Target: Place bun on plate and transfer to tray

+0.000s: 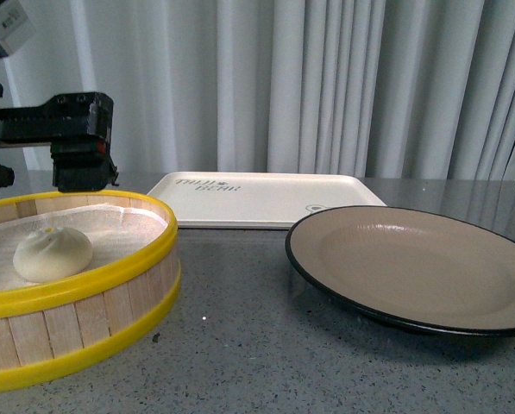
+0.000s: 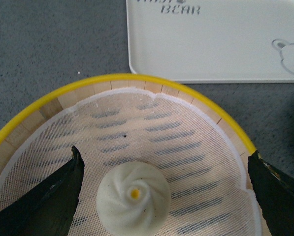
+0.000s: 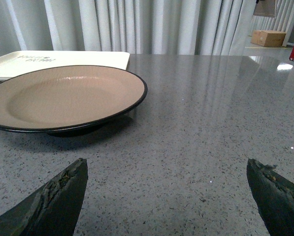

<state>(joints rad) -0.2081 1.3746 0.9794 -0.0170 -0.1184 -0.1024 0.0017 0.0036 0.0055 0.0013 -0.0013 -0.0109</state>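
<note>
Basket liner at lower left lies under the bun; the spread-open left gripper could pinch both. Right gripper: released, empty.

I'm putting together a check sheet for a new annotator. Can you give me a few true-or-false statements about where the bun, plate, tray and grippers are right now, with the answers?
1. The bun lies inside the steamer basket. True.
2. The left gripper is open above the basket, with the bun below its fingers. True.
3. The plate holds the bun. False: the plate is empty.
4. The plate stands on the tray. False: it stands on the table, in front of the tray.
5. The right gripper is shut on the plate's rim. False: the right gripper is open and holds nothing.
</note>
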